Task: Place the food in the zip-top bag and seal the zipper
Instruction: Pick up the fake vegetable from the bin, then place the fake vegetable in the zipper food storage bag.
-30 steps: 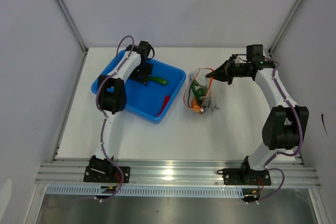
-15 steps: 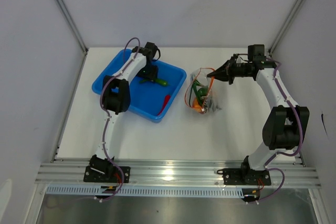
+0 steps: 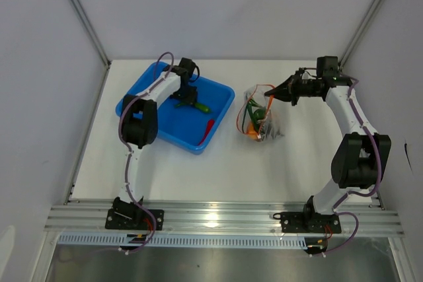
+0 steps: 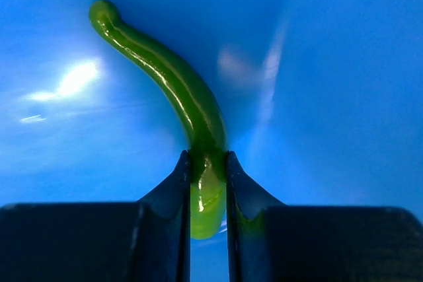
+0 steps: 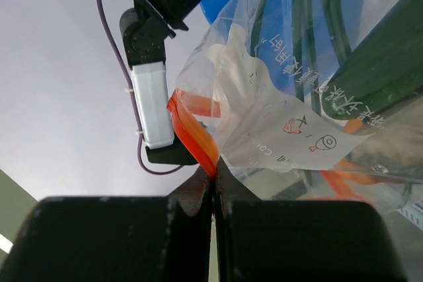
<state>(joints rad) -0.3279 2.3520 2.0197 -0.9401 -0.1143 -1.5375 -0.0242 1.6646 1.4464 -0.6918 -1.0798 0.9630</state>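
At the left of the table (image 3: 198, 176), the left gripper (image 4: 207, 163) reaches down into the blue tray (image 3: 173, 135), and its two dark fingers (image 4: 173, 189) are now pressed against both sides of the green pod (image 4: 178, 84), clamping its thick end. A second ago those fingers stood much wider apart above the pod; they have since narrowed onto it. The pod's thin curved tail points away from the gripper across the blue floor. Whether the pod is lifted off the tray or resting on it cannot be told. The left arm's elbow has swung a little toward the tray's near-left side since then. The red chili (image 3: 207, 130) lies where it lay before, near the tray's near-right edge and apart from the gripper. To the right of the tray, the clear bag (image 3: 258, 120) hangs down to the table with green and orange pieces inside. The right gripper (image 5: 213, 179) has its fingers shut tight, pinching the orange-red zipper (image 5: 193, 130) at the bag's mouth. Compared with a second ago, this gripper has drawn slightly to the right and farther back, and the bag has shifted with it, a little farther from the tray.
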